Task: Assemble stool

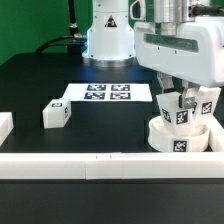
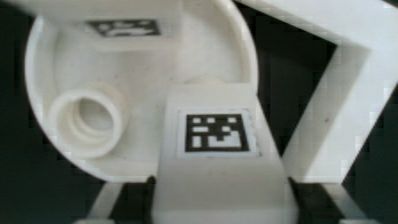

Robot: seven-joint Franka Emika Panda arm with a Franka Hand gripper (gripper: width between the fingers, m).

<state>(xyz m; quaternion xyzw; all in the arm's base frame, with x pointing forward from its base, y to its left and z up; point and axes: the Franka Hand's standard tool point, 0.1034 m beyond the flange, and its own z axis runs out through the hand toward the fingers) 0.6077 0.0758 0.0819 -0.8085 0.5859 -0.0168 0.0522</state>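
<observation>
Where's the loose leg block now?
The leg block lies on the table at the exterior view's left, beside the marker board, apart from the seat.

The exterior view looks slightly down over the front rail (image 1: 100, 160) toward the robot base (image 1: 108, 40). The wrist view sits close above the seat (image 2: 107, 75) and tagged leg (image 2: 222, 130), which both views share.

No words, brands or numbers can be read. Black-and-white square tags stand on the marker board (image 1: 105, 92). To the exterior view's right of it, they also stand on the seat (image 1: 165, 136) and a leg block (image 2: 217, 130).

marker board (image 1: 105, 93) (tagged) lies on black table (image 1: 40, 76).
</observation>
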